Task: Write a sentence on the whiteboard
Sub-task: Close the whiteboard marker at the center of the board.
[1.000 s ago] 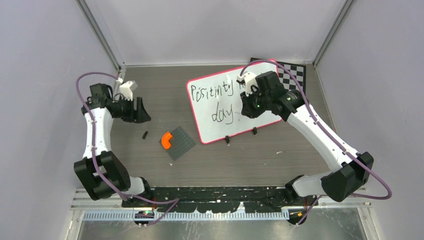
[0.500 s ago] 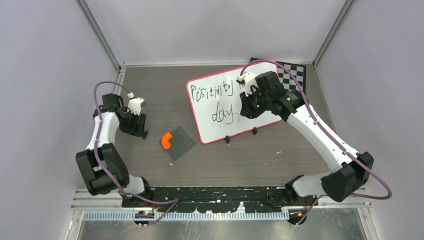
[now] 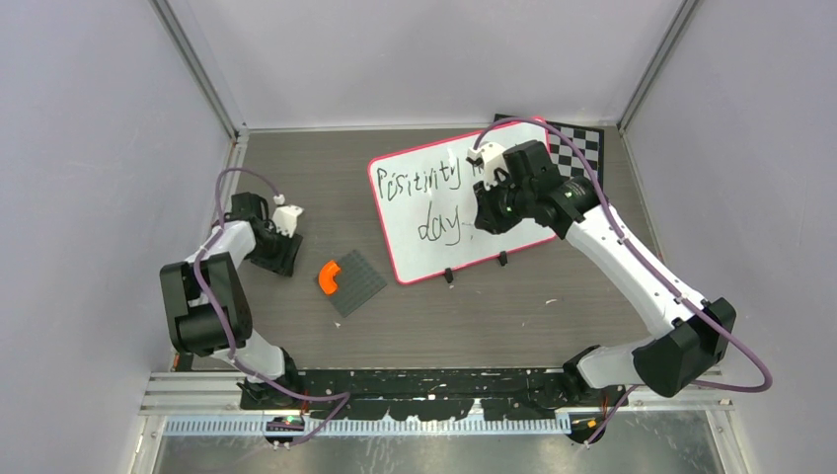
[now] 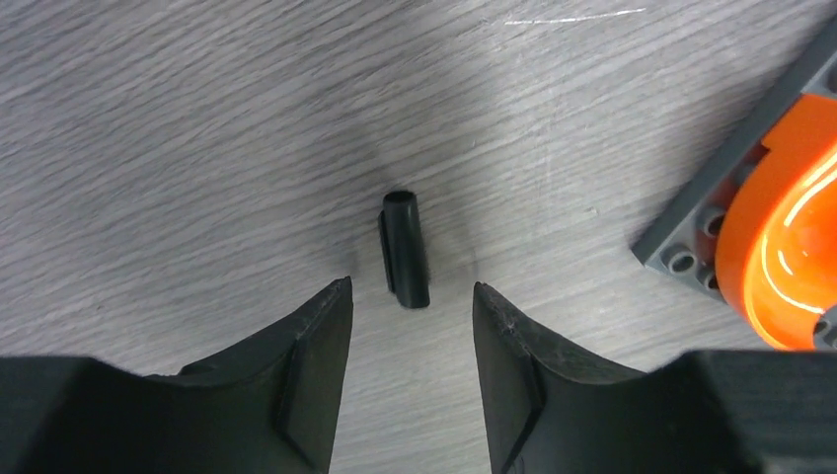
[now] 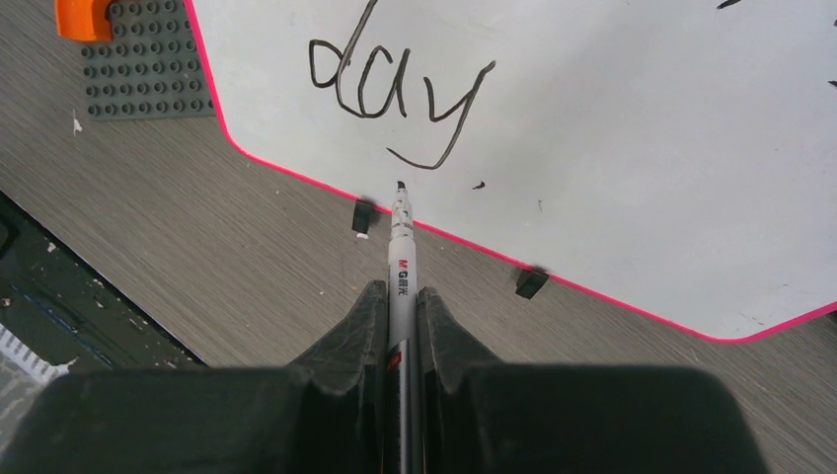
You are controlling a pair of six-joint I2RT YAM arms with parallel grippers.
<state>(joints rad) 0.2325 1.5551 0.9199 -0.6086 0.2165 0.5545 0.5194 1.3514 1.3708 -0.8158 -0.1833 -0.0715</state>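
Grey wood-grain bench, walls on three sides. Left tool [image 4: 412,288] sits low, jaws spread either side of a small black cap [image 4: 406,247] lying flat, not touching it; looks lined up for a pick. Bare bench to its left, but the studded plate [image 3: 357,279] with the orange piece [image 3: 329,277] crowds the right. Whiteboard [image 3: 434,259] lies flat right of centre, with the sentence [image 3: 422,180] across the top and "day" below. Right tool [image 5: 400,291] is clenched on the marker [image 5: 402,267], tip just under "day" near the pink rim; contact unclear. The far corner overlaps the checkered board [image 3: 572,143].
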